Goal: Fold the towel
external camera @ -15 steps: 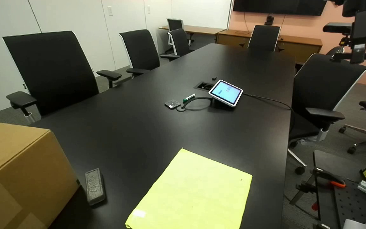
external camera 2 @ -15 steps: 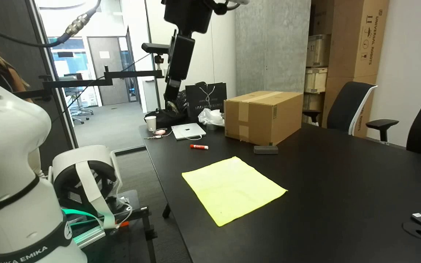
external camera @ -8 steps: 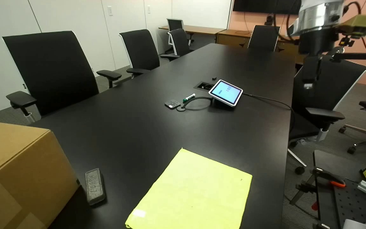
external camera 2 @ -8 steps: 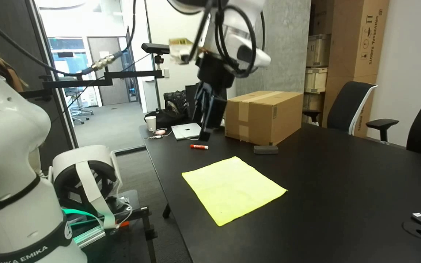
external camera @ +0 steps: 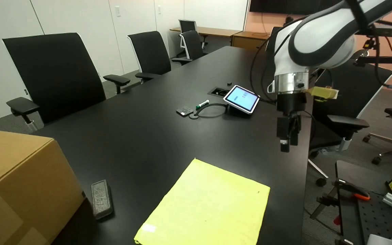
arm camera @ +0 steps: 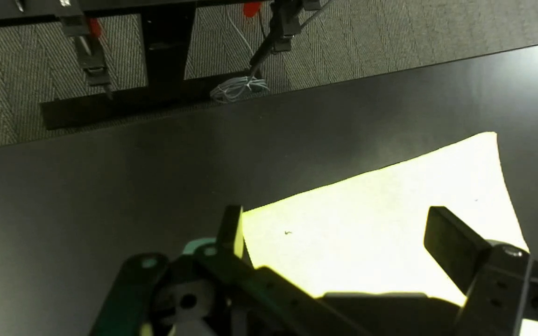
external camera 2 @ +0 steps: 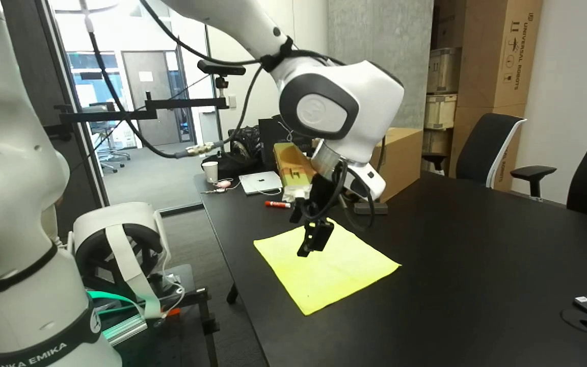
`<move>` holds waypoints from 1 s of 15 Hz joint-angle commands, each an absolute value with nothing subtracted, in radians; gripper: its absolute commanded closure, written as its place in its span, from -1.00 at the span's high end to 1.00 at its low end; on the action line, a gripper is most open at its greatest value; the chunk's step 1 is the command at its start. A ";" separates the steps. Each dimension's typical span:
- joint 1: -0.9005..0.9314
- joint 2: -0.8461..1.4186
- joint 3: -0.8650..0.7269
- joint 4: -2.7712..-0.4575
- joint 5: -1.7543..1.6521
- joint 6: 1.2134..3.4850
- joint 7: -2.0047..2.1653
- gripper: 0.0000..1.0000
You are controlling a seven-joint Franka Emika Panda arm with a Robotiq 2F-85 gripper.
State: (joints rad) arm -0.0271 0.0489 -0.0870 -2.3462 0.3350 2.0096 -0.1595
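Observation:
A bright yellow towel lies flat and spread out on the black table. It also lies flat in the other exterior picture. My gripper hangs in the air with its fingers pointing down, beyond the towel's far right corner in one exterior view. In an exterior view the gripper overlaps the towel's back part. In the wrist view the fingers are wide apart, with nothing between them. The towel shows below and beyond them, one corner near the left fingertip. Its lower part is hidden by the gripper.
A cardboard box and a dark eraser block stand beside the towel. A red marker and a laptop lie farther along. A tablet on a stand is mid-table. The table edge runs near the towel.
The arm has swung into view over the table. The gripper has come down from high up to nearer the towel, leftward in an exterior view. The towel has not moved.

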 commanded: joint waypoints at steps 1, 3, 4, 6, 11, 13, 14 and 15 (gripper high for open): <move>-0.032 0.194 -0.050 -2.305 0.408 2.113 -0.190 1.00; -0.038 0.245 -0.033 -2.303 0.424 2.182 -0.179 1.00; -0.039 0.275 -0.026 -2.298 0.426 2.223 -0.175 1.00; -0.041 0.317 -0.017 -2.293 0.419 2.292 -0.153 1.00; -0.040 0.397 -0.010 -2.283 0.366 2.427 -0.126 1.00; -0.045 0.397 -0.001 -2.293 0.366 2.460 -0.132 1.00; -0.045 0.402 0.003 -2.296 0.366 2.487 -0.135 1.00; -0.050 0.399 0.012 -2.300 0.374 2.501 -0.144 1.00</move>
State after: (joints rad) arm -0.0305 0.3972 -0.0201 -2.3004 0.3848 2.4458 -0.1551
